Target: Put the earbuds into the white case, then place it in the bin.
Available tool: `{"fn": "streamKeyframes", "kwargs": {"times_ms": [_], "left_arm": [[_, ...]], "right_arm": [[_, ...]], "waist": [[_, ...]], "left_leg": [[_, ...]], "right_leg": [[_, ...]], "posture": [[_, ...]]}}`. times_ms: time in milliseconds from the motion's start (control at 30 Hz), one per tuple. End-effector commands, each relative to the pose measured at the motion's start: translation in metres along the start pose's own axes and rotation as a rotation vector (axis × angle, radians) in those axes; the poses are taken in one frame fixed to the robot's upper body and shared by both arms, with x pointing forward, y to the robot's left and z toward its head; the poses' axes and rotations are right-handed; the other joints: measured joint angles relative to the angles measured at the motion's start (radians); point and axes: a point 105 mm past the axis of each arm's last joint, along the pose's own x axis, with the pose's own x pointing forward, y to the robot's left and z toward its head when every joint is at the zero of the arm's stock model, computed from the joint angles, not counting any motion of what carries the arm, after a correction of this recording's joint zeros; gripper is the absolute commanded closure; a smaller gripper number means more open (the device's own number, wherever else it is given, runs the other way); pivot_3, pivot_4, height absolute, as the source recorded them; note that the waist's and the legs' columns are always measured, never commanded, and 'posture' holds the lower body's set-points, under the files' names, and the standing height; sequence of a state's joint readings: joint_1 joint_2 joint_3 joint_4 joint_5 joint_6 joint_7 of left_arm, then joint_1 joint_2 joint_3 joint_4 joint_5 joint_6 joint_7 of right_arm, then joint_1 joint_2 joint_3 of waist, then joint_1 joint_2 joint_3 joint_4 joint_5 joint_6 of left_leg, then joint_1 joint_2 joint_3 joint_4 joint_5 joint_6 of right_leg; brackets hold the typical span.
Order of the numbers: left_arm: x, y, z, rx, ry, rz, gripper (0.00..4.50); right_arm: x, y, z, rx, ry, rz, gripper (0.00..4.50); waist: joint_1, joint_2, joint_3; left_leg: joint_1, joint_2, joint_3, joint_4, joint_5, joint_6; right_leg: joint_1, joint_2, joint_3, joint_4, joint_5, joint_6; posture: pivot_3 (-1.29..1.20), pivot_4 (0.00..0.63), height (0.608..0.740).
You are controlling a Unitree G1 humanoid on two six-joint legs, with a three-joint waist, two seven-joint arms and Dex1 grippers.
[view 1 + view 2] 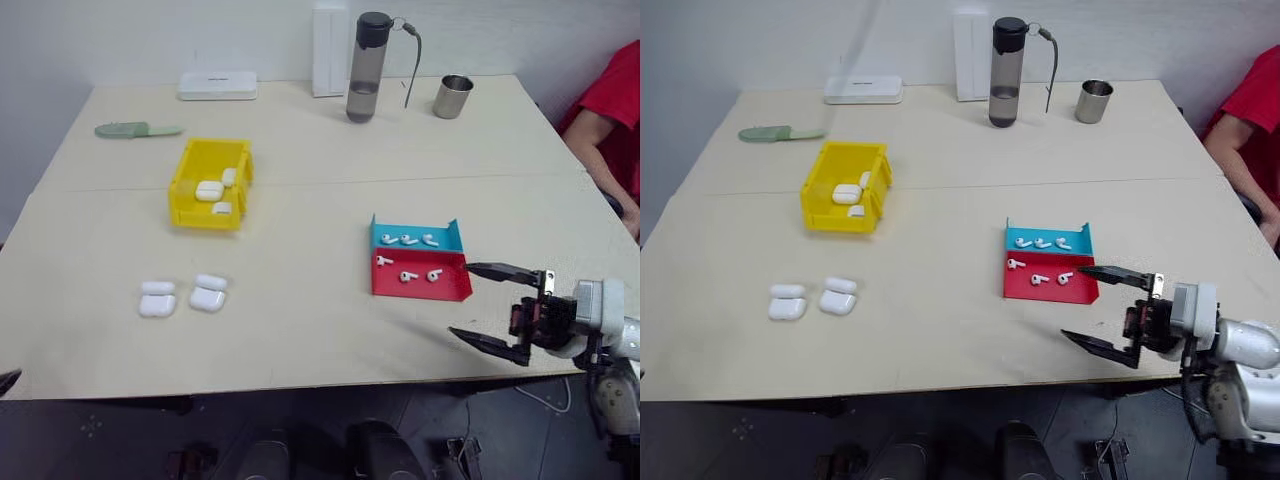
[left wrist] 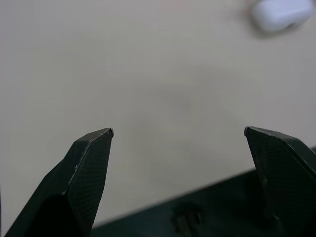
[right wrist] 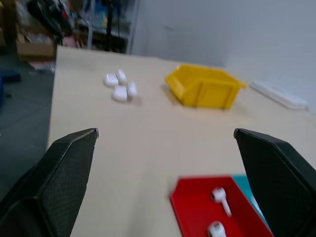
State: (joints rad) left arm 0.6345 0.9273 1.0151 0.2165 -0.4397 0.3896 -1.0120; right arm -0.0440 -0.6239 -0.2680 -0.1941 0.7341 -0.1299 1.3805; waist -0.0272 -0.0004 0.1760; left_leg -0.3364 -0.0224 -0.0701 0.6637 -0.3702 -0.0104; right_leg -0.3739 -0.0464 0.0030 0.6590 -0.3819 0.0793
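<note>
**Both grippers empty, earbuds waiting in the tray**

Nearest of all, the right gripper (image 1: 497, 310) hangs at the near right edge of the table (image 1: 320, 330), turned sideways so its two black fingers point left towards the red and blue tray (image 1: 455, 288). Its jaws stand wide apart with nothing between them. I would say it is held that way to be ready for a reach into the tray, which lies just beside it.

Six earbuds (image 1: 408, 275) lie in that tray, three on the blue half and three on the red, spread apart, presumably so each can be picked singly.

Over at the near left, two open white cases (image 1: 207, 294) sit side by side on the bare table, lids up, likely set out to receive earbuds. The left gripper (image 2: 178, 143) hovers over the near left edge, fingers spread wide and empty, one case (image 2: 282, 14) showing beyond its tips.

Farther back on the left sits the yellow bin (image 1: 188, 190), with three white cases (image 1: 209, 190) already inside. By my judgement the current round has not yet started: no earbud is lifted, and the open cases are unfilled.

Along the far edge stand a dark bottle (image 1: 367, 68), a metal cup (image 1: 453, 96) and a flat white box (image 1: 217, 85). A person's red sleeve (image 1: 615, 95) shows at the far right.
</note>
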Motion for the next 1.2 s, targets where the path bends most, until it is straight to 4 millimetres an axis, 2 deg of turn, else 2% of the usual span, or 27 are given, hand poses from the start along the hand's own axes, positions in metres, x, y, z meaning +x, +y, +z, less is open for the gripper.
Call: {"fn": "streamKeyframes", "kwargs": {"times_ms": [33,100,200,367,433,567,667,833,933,1200], "left_arm": [[-0.016,0.020,-0.010,-0.062,0.085,0.138,0.04],[-0.012,0.012,0.004,-0.091,0.055,0.104,0.04],[-0.002,-0.015,0.034,-0.102,0.018,-0.022,0.04],[0.024,-0.058,0.069,-0.115,0.180,-0.090,0.04],[0.029,-0.067,0.076,-0.106,0.202,-0.097,0.04],[0.060,-0.098,0.103,-0.063,0.198,-0.138,0.04],[0.082,-0.112,0.116,-0.053,0.213,-0.138,0.04],[0.109,-0.130,0.126,-0.027,0.254,-0.165,0.04],[0.117,-0.137,0.131,-0.020,0.258,-0.177,0.04],[0.134,-0.151,0.124,-0.018,0.295,-0.190,0.04]], "right_arm": [[0.014,0.000,0.010,-0.070,-0.087,0.029,0.00],[0.016,-0.002,0.009,-0.109,-0.097,0.027,0.00],[0.013,-0.004,0.004,-0.129,-0.081,0.018,0.00],[0.004,-0.005,-0.005,-0.118,-0.040,0.020,0.00],[0.003,-0.005,-0.005,-0.117,-0.037,0.018,0.00],[0.000,-0.006,-0.006,-0.119,-0.026,-0.003,0.00],[0.000,-0.006,-0.008,-0.110,-0.021,-0.009,0.00],[0.009,-0.003,-0.005,-0.104,-0.024,-0.010,0.00],[0.014,-0.003,-0.002,-0.102,-0.021,-0.014,0.00],[0.023,-0.005,0.006,-0.105,-0.017,-0.031,0.00]], "waist": [[0.000,-0.001,0.000],[0.006,-0.003,-0.001],[0.026,-0.004,-0.002],[0.038,-0.004,-0.001],[0.030,-0.002,0.000],[0.017,0.001,0.000],[0.012,0.001,0.000],[0.009,0.001,0.000],[0.006,0.001,0.000],[0.005,0.001,0.000]], "left_leg": [[0.000,0.000,0.000,0.000,0.000,0.000],[0.000,0.000,0.000,0.000,0.000,0.000],[0.000,0.000,-0.001,0.001,0.000,0.000],[0.000,0.000,-0.003,0.001,0.000,-0.001],[0.000,-0.001,-0.003,0.001,0.000,-0.001],[-0.001,0.000,-0.002,-0.001,0.000,-0.002],[-0.001,0.000,-0.002,0.000,0.001,-0.003],[-0.002,0.000,-0.002,0.002,0.001,-0.003],[-0.002,0.000,-0.002,0.003,0.001,-0.004],[-0.003,0.000,-0.003,0.004,0.001,-0.004]], "right_leg": [[0.000,0.000,0.000,0.000,0.000,0.000],[0.000,0.000,0.000,0.000,0.000,0.000],[0.001,0.000,0.000,0.000,0.000,0.000],[0.001,0.000,0.000,-0.001,0.000,0.000],[0.001,0.000,0.001,0.000,0.000,0.000],[-0.002,0.001,0.001,0.001,0.000,0.000],[-0.002,0.002,0.001,0.003,0.000,0.000],[-0.003,0.002,0.001,0.005,0.000,0.000],[-0.003,0.002,0.001,0.004,0.000,0.000],[-0.003,0.002,0.000,0.004,0.000,0.000]], "posture": [[0.00,0.150,0.740],[0.00,0.150,0.740],[0.00,0.150,0.740],[0.00,0.150,0.740],[0.00,0.150,0.740],[0.00,0.150,0.740],[0.00,0.150,0.740],[0.00,0.150,0.740],[0.00,0.150,0.740],[0.00,0.150,0.740]]}}
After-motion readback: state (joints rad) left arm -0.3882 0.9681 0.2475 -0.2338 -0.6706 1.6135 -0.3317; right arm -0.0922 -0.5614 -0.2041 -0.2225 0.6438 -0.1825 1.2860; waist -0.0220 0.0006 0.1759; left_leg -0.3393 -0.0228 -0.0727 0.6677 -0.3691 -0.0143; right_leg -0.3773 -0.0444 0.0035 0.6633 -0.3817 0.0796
